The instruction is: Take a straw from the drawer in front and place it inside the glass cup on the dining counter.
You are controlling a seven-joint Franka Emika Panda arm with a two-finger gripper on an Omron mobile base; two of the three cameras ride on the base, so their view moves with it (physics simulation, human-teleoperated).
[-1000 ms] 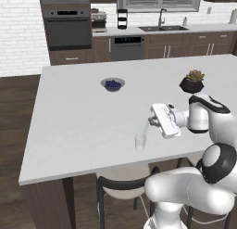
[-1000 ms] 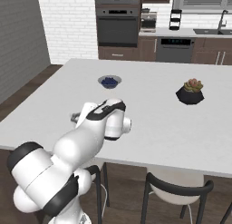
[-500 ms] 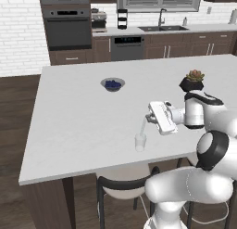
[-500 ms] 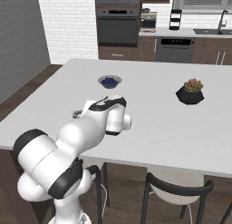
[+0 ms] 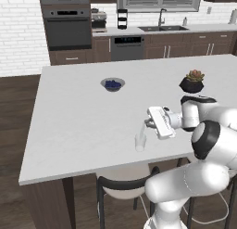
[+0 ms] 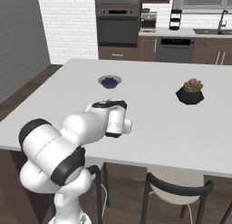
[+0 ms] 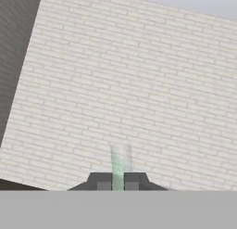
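The gripper (image 5: 147, 122) is closed on the straw (image 5: 142, 128), which slants down to the left. The glass cup (image 5: 140, 142) stands on the surface (image 5: 78, 117) just below the straw's lower end, near the front edge.

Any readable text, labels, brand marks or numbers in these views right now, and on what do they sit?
None can be read.
The dishwasher has a dark control strip with faint light marks, too small and blurred to read.
The wall oven shows no legible brand or digits.
The blue bowl, plant pot, glass cup and dining counter carry no markings.
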